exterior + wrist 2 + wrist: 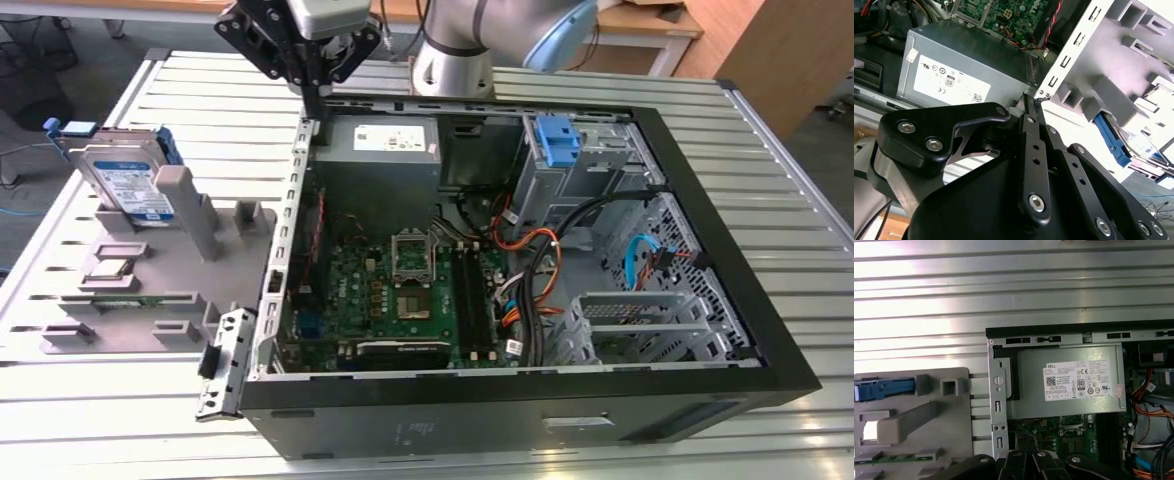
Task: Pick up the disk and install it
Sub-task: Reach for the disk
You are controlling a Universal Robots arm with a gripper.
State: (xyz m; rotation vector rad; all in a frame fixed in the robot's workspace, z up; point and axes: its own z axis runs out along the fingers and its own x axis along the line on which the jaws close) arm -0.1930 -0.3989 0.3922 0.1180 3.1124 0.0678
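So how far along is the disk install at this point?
Nothing looks done: the disk stands in the grey fixture, outside the computer case. The gripper holds nothing, fingers together, above the case edge by the power supply. Pickup and installation are both left.

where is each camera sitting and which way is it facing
Exterior view: off the arm, raised, looking down into the open black computer case on the ribbed metal table; shows the grey robot arm and shut black tool.
First wrist view: on the wrist, looking straight down on the grey boxy power supply; the tool's black links show.
Second wrist view: on the wrist, looking along the tool towards its tips.
Shared: all three show the power supply and the blue-framed silver disk standing in the grey plastic rack.
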